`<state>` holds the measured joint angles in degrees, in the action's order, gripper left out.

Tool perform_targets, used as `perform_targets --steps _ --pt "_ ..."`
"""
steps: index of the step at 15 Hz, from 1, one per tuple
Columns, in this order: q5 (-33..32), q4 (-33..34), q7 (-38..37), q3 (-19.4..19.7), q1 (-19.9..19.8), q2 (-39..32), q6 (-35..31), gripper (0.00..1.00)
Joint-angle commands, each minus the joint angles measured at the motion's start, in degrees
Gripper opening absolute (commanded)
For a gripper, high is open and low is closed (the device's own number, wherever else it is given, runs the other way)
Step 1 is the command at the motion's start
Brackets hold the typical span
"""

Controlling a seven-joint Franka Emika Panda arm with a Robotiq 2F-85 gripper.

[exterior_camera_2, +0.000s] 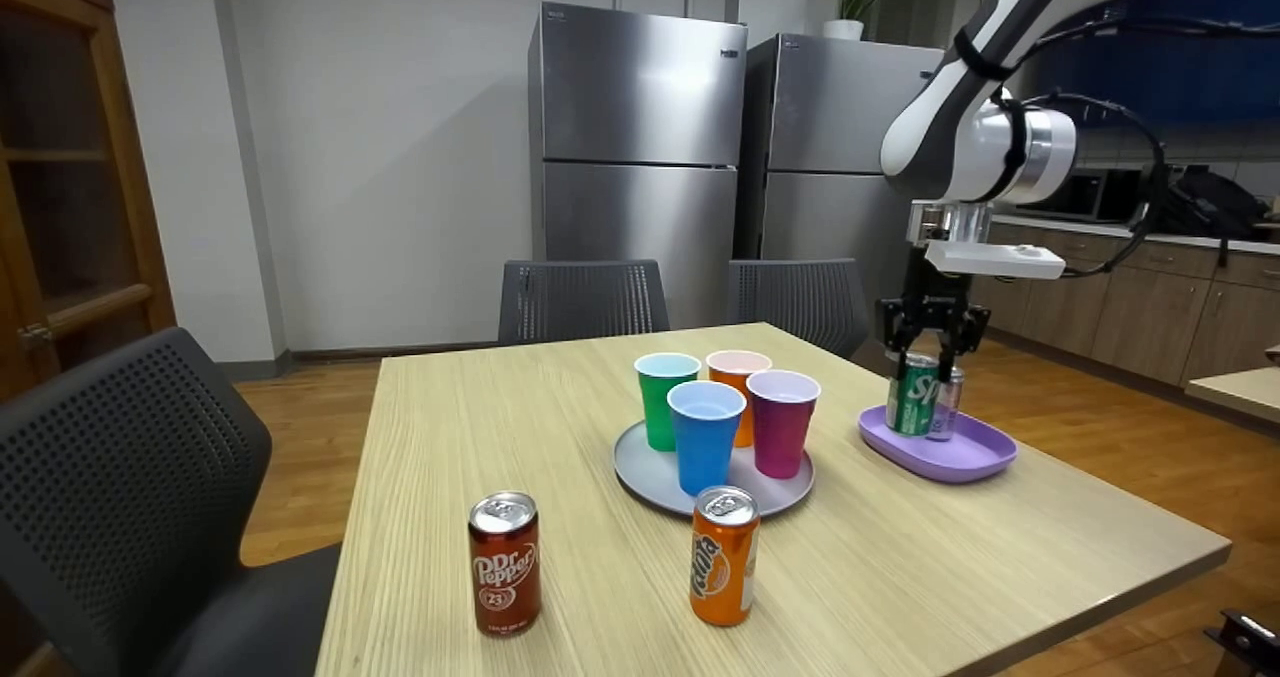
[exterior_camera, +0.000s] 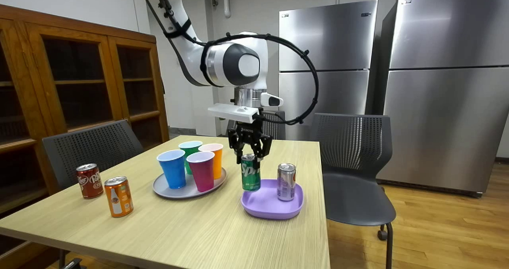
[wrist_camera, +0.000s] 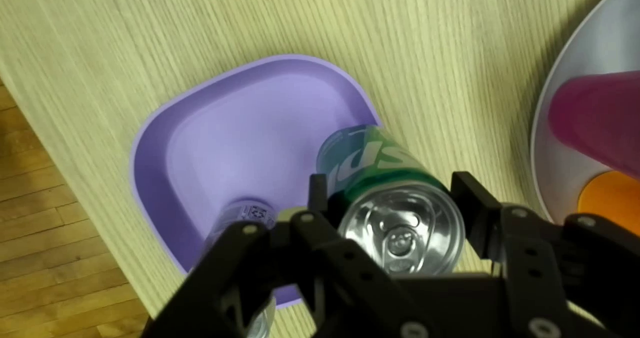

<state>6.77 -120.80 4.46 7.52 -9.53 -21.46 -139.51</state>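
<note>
Green soda can (exterior_camera: pixel 251 177): upright in both exterior views, at the edge of the purple tray (exterior_camera: pixel 264 206) on the side toward the grey plate (exterior_camera: pixel 181 193). Gripper (exterior_camera: pixel 248 160) clamped on it from opposite sides near the top; the can's lid end faces the wrist camera. Cannot tell whether the base touches the tray. Silver can (exterior_camera: pixel 286 182) with purple markings stands upright in the tray, just beside the green one. Next out: the plate, apart from the tray, bearing, all upright, a magenta cup (exterior_camera: pixel 201 171), blue cup (exterior_camera: pixel 172 169), orange cup (exterior_camera: pixel 217 163) and green cup (exterior_camera_2: pixel 658 409). Beyond the plate on the pale wood table (exterior_camera: pixel 238 237): orange soda can (exterior_camera: pixel 119 197), then dark red can (exterior_camera: pixel 90 181), both upright and well apart from the gripper. Grey chair (exterior_camera: pixel 354 203) just past the table edge by the tray; another chair (exterior_camera: pixel 93 148) behind the dark red can in an exterior view. Farther off: wooden cabinet (exterior_camera: pixel 75 78) with glass doors, two steel fridges (exterior_camera: pixel 449 118), and, in an exterior view, a kitchen counter (exterior_camera_2: pixel 1180 262) bearing a microwave (exterior_camera_2: pixel 1110 195)
</note>
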Motion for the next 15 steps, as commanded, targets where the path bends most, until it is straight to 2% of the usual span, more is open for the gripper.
perform_targets --steps 1,15 --pt "0.84 2.84 -1.34 -0.30 -1.10 -1.82 0.00 0.38" --pt "0.52 12.30 -2.62 -0.61 -1.81 -9.31 1.48 0.38"
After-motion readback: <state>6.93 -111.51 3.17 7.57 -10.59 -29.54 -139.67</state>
